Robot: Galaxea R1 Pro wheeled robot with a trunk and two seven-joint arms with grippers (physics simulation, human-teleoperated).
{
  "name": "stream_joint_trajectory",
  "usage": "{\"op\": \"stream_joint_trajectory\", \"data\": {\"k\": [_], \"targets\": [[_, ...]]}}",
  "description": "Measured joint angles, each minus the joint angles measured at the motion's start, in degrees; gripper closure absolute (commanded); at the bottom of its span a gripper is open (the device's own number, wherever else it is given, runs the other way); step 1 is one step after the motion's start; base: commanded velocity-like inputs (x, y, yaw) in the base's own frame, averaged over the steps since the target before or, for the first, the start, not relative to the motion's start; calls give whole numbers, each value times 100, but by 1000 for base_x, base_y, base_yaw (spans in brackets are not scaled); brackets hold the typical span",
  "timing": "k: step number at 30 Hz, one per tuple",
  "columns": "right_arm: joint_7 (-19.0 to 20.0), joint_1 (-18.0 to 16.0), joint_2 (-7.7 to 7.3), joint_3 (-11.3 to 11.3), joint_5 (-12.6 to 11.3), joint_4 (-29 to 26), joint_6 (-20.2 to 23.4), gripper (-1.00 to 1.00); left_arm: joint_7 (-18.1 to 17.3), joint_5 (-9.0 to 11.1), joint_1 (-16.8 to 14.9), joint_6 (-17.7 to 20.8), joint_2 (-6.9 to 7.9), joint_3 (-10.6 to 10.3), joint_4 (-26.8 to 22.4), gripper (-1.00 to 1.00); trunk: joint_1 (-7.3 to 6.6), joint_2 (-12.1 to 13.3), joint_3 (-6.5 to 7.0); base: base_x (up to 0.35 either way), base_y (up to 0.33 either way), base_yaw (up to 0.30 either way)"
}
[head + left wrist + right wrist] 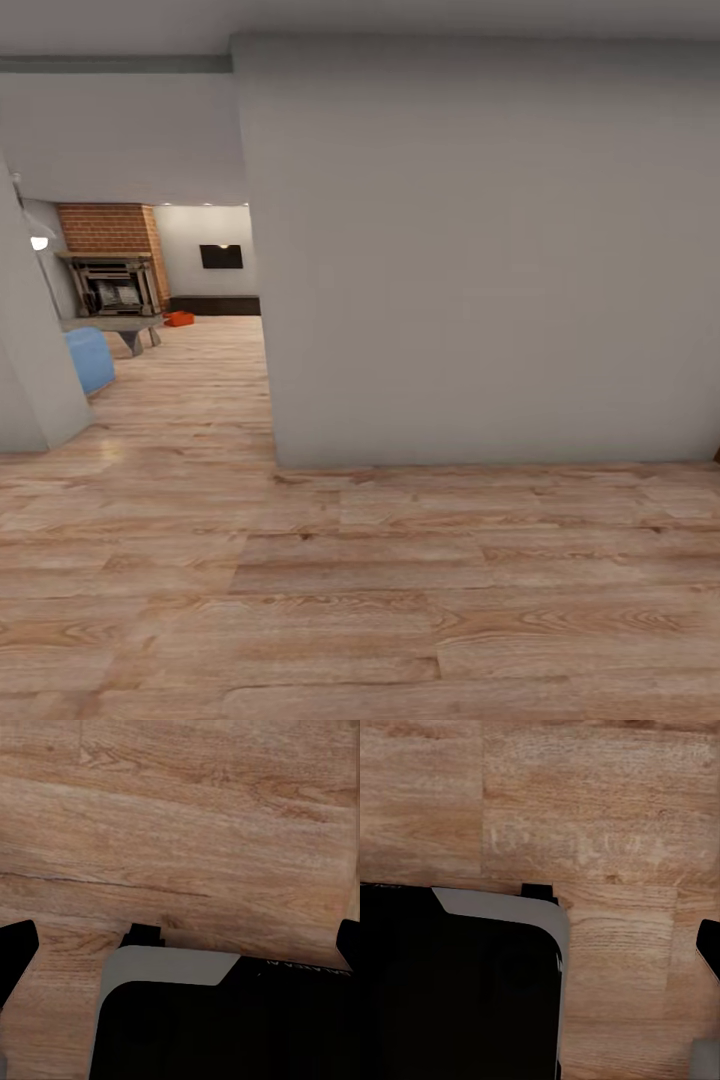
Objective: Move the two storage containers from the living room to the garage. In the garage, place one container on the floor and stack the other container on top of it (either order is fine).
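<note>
A wheeled robot is facing a broad, plain pale grey wall (pixel 480 270) in a corridor floored with light wood planks (pixel 360 580); to the left of that wall an opening is giving onto the living room, where a red brick fireplace (pixel 110 262) is standing at the far end beside a dark rectangular panel (pixel 221 257) on the back wall; a small orange-red storage container (pixel 180 319) is sitting on the plank floor far off, near the fireplace and just beyond a low grey table (pixel 125 326); a rounded blue sofa arm (pixel 90 358) is showing nearer the camera, at the left edge of the opening. In the left wrist view, black finger tips (pixel 16 949) are sitting at opposite edges over bare planks, above the robot's black and grey base (pixel 225 1020), the left gripper standing spread; in the right wrist view only one dark tip (pixel 709 945) is showing, and whether that gripper is spread or closed cannot be told.
</note>
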Motion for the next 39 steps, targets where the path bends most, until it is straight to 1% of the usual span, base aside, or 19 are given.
{"op": "stream_joint_trajectory", "data": {"k": [11, 14, 26, 39], "targets": [[3, 0, 14, -14, 11, 0, 6, -100, 0, 0, 0, 15, 0, 0, -4, -100, 0, 0, 0, 322, 0, 1], [1, -1, 12, -17, 1, 0, 9, -100, 0, 0, 1, 16, -4, 0, -8, -100, 0, 0, 0, 322, 0, 123], [0, -1, 16, -65, -81, 0, 11, -100, 0, 0, 1, 15, 0, 0, -9, -100, 0, 0, 0, 322, 0, 257], [0, -1, 24, -80, -89, 0, 2, -100, 0, 0, 1, 16, 8, 0, -8, -100, 0, 0, 0, 322, 0, 278]]}}
